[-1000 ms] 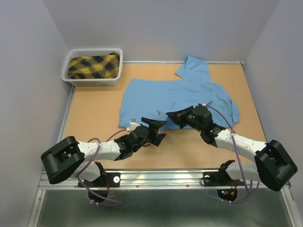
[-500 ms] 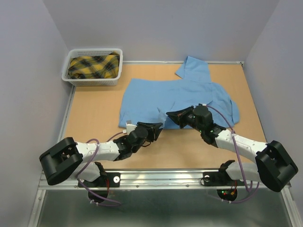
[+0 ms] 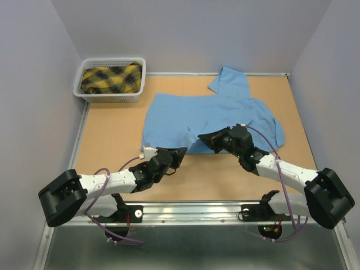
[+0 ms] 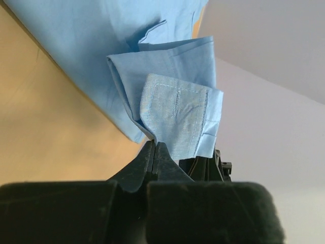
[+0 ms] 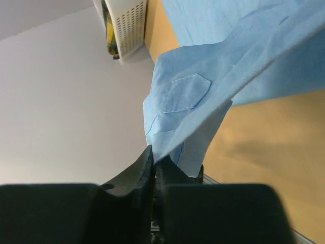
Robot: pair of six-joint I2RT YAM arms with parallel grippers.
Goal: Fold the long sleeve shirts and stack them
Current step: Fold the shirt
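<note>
On the tan wooden tabletop (image 3: 112, 140), a plain light blue button-front long sleeve shirt (image 3: 191, 112) lies spread, right of a white plastic mesh basket (image 3: 111, 97). The left gripper (image 3: 180, 151) pinches its stitched sleeve cuff, jaws closed. Farther from the basket, the right gripper (image 3: 203, 136) clamps a fold likewise. Yellow-and-black plaid cloth (image 3: 111, 77) fills the basket.

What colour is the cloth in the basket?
The cloth is yellow-and-dark plaid; top view shows it best.

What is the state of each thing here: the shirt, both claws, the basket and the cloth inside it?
blue shirt: spread out, sleeve end pinched up at two spots.
left claw: shut on the shirt's cuff.
right claw: shut on the shirt's sleeve.
basket: upright, holding cloth.
plaid cloth: bunched inside the basket.
</note>
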